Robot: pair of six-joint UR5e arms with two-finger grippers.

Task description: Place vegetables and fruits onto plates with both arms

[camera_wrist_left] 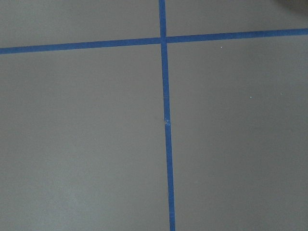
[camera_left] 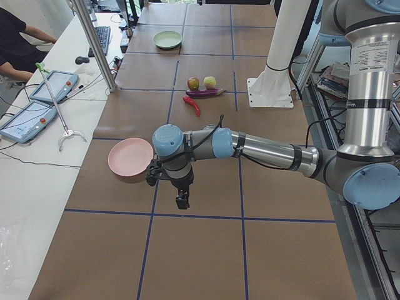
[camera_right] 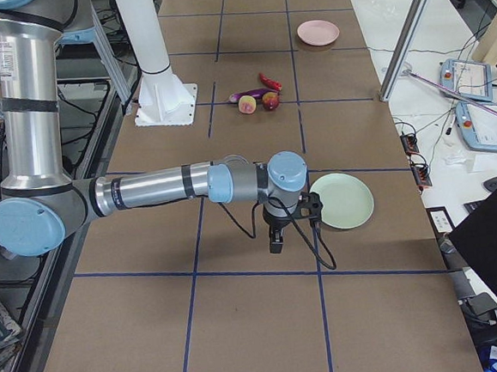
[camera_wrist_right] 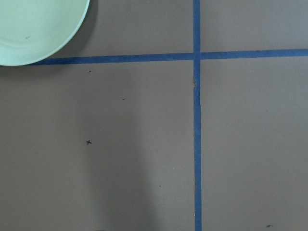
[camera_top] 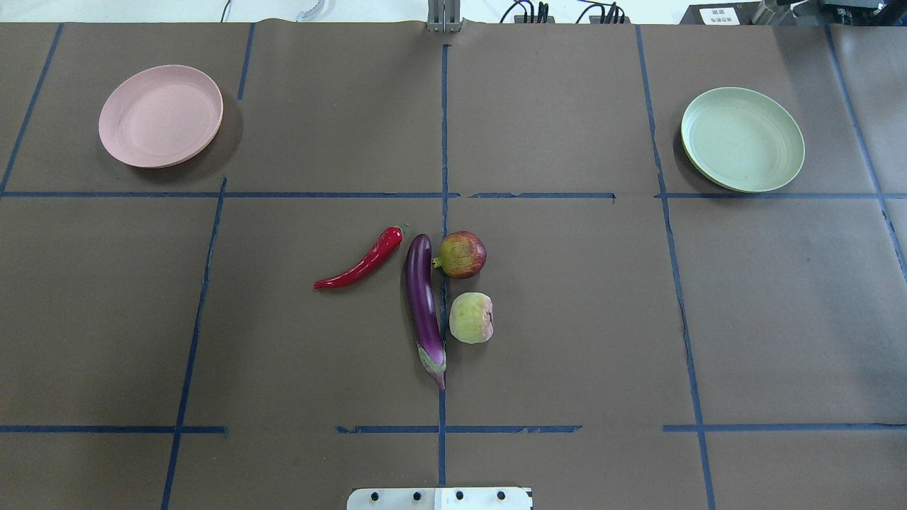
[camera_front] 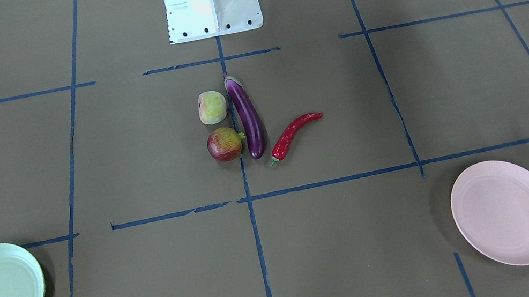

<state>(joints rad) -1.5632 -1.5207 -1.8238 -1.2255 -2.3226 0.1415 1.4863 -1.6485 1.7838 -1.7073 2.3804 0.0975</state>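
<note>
The brown tabletop (camera_top: 567, 319) is crossed by blue tape lines. The left arm (camera_left: 269, 150) reaches out over it with its wrist beside the pink plate (camera_top: 161, 115), and the right arm (camera_right: 154, 187) does likewise beside the green plate (camera_top: 742, 139). Whether either arm's jaws are open or closed cannot be told.

Both plates sit at the far side, well apart from the food clustered at the centre. The eggplant (camera_top: 422, 304) lies along the middle tape line, cap toward the robot. The chili (camera_top: 361, 264) lies near it on the robot's left. The pomegranate (camera_top: 463, 254) and the peach (camera_top: 472, 318) sit just beside the eggplant on the robot's right.
</note>
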